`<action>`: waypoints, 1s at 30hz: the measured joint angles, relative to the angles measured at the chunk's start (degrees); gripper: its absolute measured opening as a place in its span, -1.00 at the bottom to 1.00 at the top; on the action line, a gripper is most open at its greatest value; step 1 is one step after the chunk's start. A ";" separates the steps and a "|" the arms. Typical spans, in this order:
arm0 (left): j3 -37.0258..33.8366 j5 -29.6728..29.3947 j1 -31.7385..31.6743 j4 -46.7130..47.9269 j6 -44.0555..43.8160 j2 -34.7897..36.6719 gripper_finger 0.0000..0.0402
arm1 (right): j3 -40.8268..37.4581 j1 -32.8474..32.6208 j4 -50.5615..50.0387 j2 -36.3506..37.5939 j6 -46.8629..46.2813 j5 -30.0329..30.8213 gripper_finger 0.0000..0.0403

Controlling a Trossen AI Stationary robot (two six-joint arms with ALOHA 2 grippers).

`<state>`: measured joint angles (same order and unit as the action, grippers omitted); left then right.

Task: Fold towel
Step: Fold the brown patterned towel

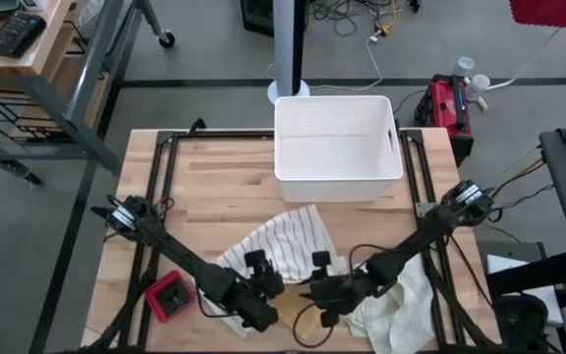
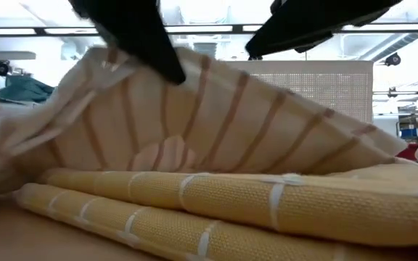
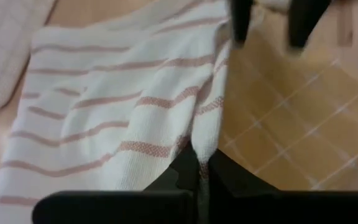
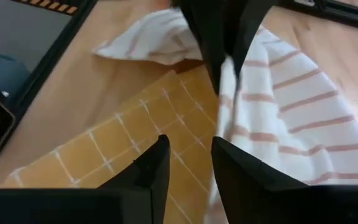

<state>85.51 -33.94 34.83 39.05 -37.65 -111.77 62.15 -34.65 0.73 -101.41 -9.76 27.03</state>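
Folding has barely begun: my left claw (image 3: 197, 177) pinches the striped towel's (image 1: 283, 241) edge, my right claw (image 4: 188, 165) is closing on it too.

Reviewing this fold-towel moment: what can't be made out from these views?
- High view: the yellow towel is hidden under the arms and striped towel.
- Low view: the draped striped towel hides what lies behind it.
- Right wrist view: whether the right gripper grips cloth is unclear.
- High view: white bin contents not discernible.
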 joint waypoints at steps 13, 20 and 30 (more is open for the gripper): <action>4.48 0.05 0.42 1.53 2.20 0.07 -1.00 | 0.35 1.44 -0.39 -4.59 -1.88 11.56 -0.79; 4.42 5.09 1.31 7.53 -4.89 0.07 -1.00 | 1.56 0.69 -9.90 -2.34 -3.91 15.93 -0.99; 4.60 8.51 2.86 9.84 -9.00 0.22 -1.00 | 10.04 -2.87 -24.67 0.32 -2.94 21.16 -1.00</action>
<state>90.11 -25.43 37.69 48.88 -46.65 -111.55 72.19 -37.53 -23.94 -101.10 -12.70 48.19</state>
